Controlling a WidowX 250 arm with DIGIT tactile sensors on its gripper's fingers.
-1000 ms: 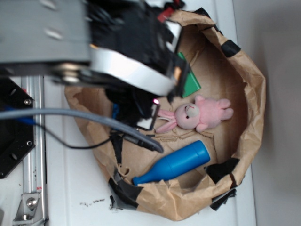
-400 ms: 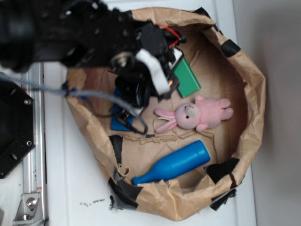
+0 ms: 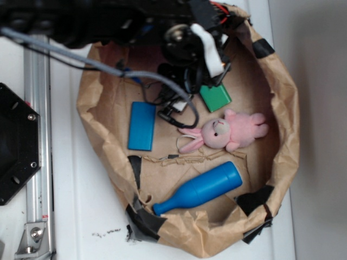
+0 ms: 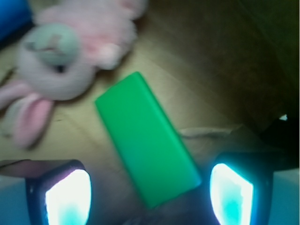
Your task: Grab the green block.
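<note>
The claw is open: in the wrist view its two fingers stand wide apart at the lower left and lower right of the frame, and nothing sits clamped between them. The near end of the green block lies in the gap between the fingers, with clear space on either side, so neither finger touches it. Whether the fingertips reach down to the paper floor cannot be told.

The green block lies flat on the brown paper, set diagonally to the claw, its far end pointing toward the pink plush rabbit. In the exterior view the claw hangs over the upper part of the paper bag, covering the upper end of the green block; the lower end of the block shows just below the black arm.

The rabbit lies just beside the block, below and to its right, head to the left. A flat blue block lies on the bag floor well to the left of the green block. A blue bottle-shaped toy lies on its side below the rabbit, neck pointing lower left. The bag, its rim rolled down and patched with black tape, rests on the white bench. A grey cable runs from the arm across the bag's upper left rim.
</note>
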